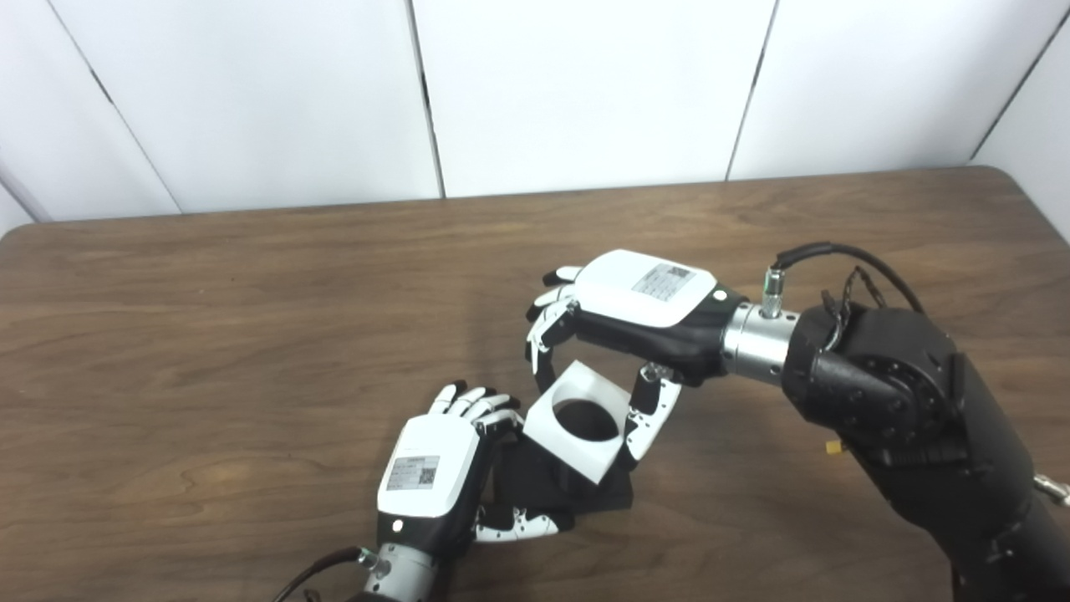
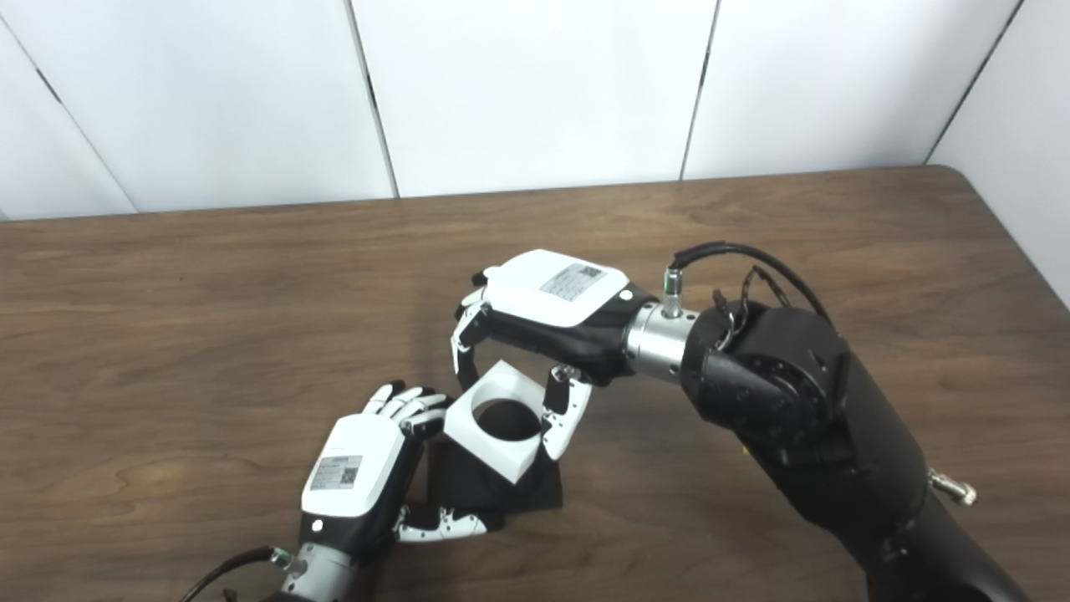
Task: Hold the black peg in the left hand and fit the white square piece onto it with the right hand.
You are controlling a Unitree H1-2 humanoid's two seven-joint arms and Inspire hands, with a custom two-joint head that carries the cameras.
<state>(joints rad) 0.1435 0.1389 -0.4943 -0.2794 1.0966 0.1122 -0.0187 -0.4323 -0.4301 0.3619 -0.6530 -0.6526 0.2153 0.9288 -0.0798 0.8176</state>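
My left hand (image 1: 435, 472) is shut around the black peg block (image 1: 543, 489), which rests on the table near the front edge. The white square piece (image 1: 577, 420) with a round hole sits tilted on top of the black block. My right hand (image 1: 623, 322) reaches in from the right and is shut on the white piece, with its fingers (image 1: 543, 334) at the far corner and thumb on the near right side. The peg itself is hidden under the white piece; only darkness shows through the hole. The same pairing appears in the right eye view, white piece (image 2: 501, 422) over black block (image 2: 481, 489).
The brown wooden table (image 1: 251, 334) spreads wide to the left and back. A white panelled wall (image 1: 585, 84) stands behind it. My bulky black right forearm (image 1: 911, 401) crosses the right side of the table.
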